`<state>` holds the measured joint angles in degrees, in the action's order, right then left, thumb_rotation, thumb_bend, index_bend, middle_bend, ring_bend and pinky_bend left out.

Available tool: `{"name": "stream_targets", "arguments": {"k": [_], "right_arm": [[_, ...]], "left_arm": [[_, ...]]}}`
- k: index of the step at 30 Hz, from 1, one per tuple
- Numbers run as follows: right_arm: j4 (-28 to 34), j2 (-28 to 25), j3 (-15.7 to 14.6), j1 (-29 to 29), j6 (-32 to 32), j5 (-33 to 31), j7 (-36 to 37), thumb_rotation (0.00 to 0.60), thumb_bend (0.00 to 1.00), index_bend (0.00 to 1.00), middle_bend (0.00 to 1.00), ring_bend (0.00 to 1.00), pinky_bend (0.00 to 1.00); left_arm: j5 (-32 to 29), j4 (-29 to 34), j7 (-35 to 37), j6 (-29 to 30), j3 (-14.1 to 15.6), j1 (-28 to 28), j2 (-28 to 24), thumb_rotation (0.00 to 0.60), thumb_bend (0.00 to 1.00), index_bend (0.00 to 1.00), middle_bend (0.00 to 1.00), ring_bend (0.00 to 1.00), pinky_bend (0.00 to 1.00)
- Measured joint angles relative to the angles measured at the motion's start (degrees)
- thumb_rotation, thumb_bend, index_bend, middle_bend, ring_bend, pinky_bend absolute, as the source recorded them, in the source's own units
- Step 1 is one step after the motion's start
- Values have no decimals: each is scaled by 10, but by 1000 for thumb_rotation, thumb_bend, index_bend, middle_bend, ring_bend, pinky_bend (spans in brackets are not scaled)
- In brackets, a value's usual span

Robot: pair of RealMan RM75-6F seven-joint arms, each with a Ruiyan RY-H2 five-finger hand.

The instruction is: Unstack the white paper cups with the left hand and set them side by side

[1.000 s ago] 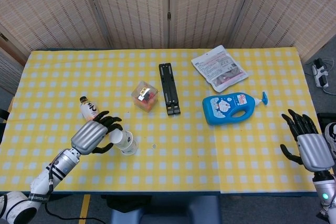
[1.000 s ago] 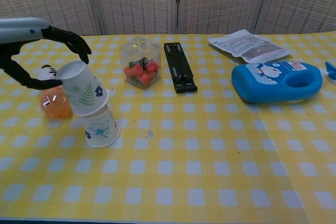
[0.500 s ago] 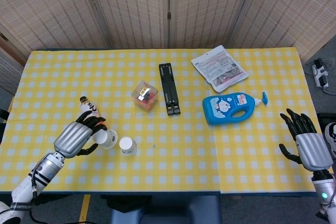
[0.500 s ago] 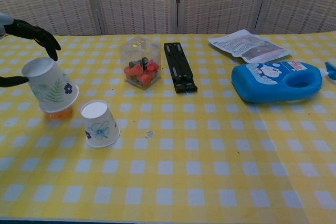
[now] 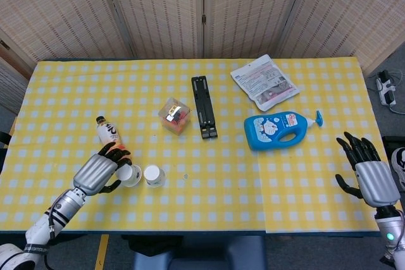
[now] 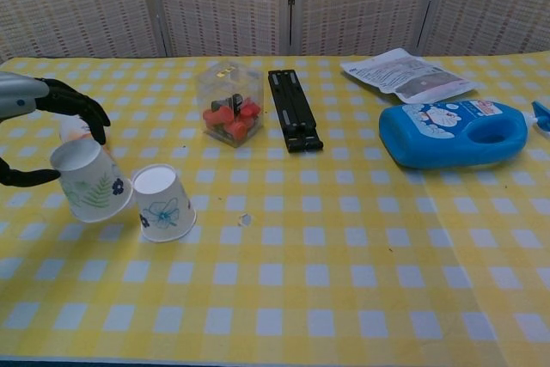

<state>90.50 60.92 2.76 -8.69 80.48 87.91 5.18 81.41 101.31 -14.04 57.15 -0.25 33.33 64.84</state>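
Observation:
Two white paper cups stand upside down near the table's front left. The one with a blue flower stands free on the cloth. To its left my left hand holds the fern-printed cup, tilted, its lower edge at or close to the cloth and nearly touching the other cup. My right hand hovers open over the table's right front edge, holding nothing.
A small orange drink bottle lies just behind my left hand. A clear box of red bits, a black bar, a blue lotion bottle and a white pouch sit farther back and right.
My left hand lifted the fern cup off the flower cup, carried it left, then brought it down and back right beside the flower cup. The right hand stayed put.

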Motion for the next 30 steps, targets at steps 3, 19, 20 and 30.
{"name": "stream_targets", "arguments": {"k": [3,19,20,30], "right_arm": [[1,-1,-1,1,1,-1,-1,600,390,0,0,63,0],[-1,2,-1,0,-6,-6,-1,600,390,0,0,63,0],[-1,2,-1,0,-5,-6,-1,600,390,0,0,63,0],[-2,1,-1,3,-4,-8,1,600,390,0,0,64,0]], "left_arm": [[-2,-14,-4,-4,-2,3,18,600,519,426,216,183,85],[-13,-62,-9,-19,-3,11,70,600,519,415,216,179,79],[-13,-63,-8,-20,-4,11,72,600,519,412,216,178,78],[-13,-65,-15,-17,-4,12,80,600,511,262,193,152,62]]}}
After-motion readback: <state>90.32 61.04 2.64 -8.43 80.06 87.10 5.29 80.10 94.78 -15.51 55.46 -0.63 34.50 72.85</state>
